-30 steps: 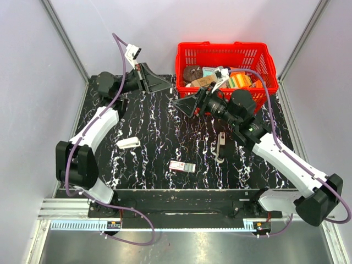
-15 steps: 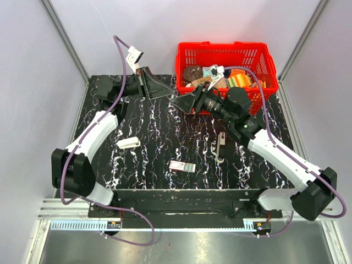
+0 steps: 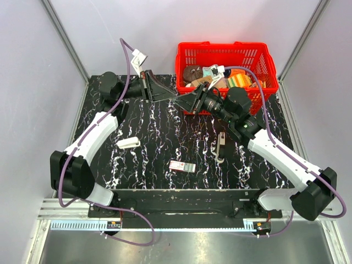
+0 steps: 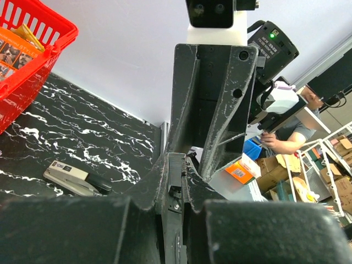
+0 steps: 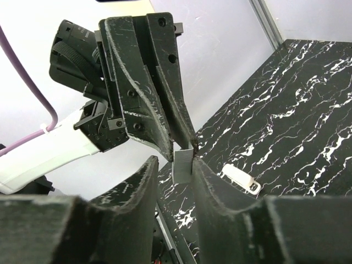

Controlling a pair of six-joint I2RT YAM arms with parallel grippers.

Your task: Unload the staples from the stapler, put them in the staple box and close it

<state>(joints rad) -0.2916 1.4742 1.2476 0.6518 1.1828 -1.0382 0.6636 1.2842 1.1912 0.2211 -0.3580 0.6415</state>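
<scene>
My left gripper [image 3: 166, 94] [image 4: 179, 165] is shut on a thin grey strip of staples [image 5: 183, 164], held in the air over the table's back middle. The strip sticks out of its fingertips. My right gripper [image 3: 179, 99] [image 5: 175, 168] faces it tip to tip. Its jaws stand slightly apart around the strip's free end: one finger [image 5: 204, 176] touches the strip, the other stands off it. The grey and black stapler [image 3: 220, 146] lies on the table right of centre, apart from both grippers. It also shows in the left wrist view [image 4: 74, 179].
A red basket [image 3: 220, 45] full of items stands at the back right, just behind the right arm. A white oblong piece [image 3: 127, 143] [image 5: 240, 180] lies left of centre. A small box [image 3: 182, 166] lies near the front middle.
The left gripper has swung right and the right gripper has moved left and back. Their tips now meet, where a second ago they were apart.
</scene>
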